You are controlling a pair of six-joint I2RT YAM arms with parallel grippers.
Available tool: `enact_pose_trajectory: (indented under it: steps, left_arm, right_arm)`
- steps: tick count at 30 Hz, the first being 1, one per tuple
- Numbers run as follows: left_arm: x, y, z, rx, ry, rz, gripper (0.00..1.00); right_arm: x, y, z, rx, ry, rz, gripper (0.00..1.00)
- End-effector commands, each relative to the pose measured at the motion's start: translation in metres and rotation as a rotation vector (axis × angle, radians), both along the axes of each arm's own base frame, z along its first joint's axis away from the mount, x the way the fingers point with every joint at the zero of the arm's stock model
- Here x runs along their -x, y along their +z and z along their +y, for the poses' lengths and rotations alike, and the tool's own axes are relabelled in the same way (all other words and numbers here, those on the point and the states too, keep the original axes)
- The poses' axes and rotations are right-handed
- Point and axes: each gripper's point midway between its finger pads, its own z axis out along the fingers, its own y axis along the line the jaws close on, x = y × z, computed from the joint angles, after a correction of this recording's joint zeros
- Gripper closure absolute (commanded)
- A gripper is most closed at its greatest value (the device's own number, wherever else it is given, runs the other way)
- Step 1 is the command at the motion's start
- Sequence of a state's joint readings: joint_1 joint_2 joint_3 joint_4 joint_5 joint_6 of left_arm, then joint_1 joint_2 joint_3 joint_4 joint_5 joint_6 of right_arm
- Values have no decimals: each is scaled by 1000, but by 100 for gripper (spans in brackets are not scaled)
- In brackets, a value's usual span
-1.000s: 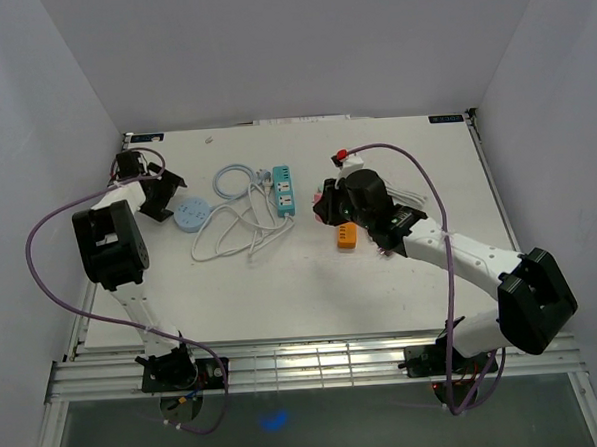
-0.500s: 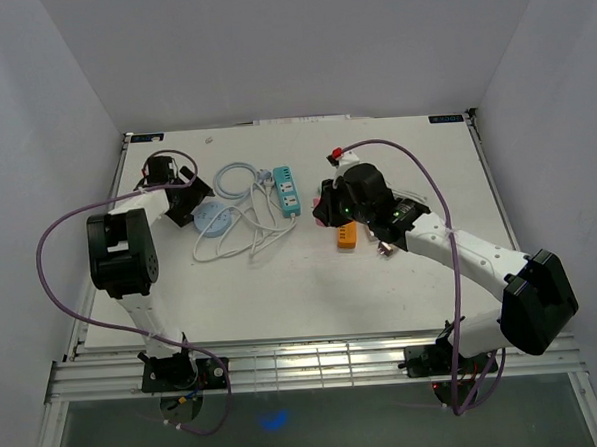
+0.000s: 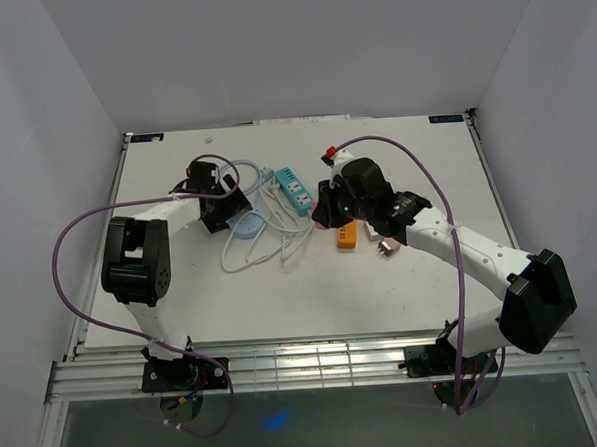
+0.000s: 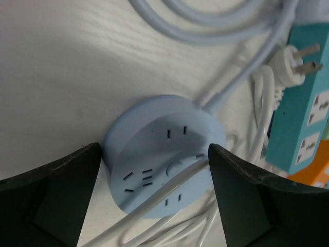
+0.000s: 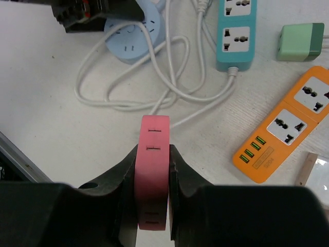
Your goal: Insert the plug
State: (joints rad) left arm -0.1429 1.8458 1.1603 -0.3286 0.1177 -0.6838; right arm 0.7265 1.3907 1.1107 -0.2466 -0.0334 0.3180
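Observation:
A round blue socket (image 4: 154,139) lies on the table with a white cable (image 4: 169,181) draped across its face. My left gripper (image 4: 154,154) straddles it, jaws very wide, one finger against each side. From above, the same socket (image 3: 251,226) sits just past the left gripper (image 3: 233,215). A white plug (image 4: 290,62) with bare prongs lies beside the teal power strip (image 4: 308,118). My right gripper (image 5: 152,154) is shut on a pink slotted block (image 5: 152,170), held above the table near the orange strip (image 5: 285,128).
Loops of white cable (image 3: 270,243) spread in front of the teal power strip (image 3: 295,189). An orange strip (image 3: 347,235), a green adapter (image 5: 300,42) and a small pale block (image 3: 385,247) lie under the right arm. Walls close in the table on three sides.
The left gripper has swept right across the table, and the round blue socket and its cable loops came along with it. The right gripper has hardly moved, still holding the pink block.

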Motion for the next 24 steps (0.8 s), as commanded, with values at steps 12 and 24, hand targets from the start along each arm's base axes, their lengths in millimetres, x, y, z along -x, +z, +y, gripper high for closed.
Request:
enact_pose_trajectory:
  steps: [12, 24]
  left_arm:
    - [105, 6, -64, 9, -100, 164, 2]
    - [110, 4, -113, 75, -214, 105, 13]
  right_arm:
    - [-8, -2, -8, 42, -1, -6, 92]
    - [-30, 1, -25, 40, -23, -9, 92]
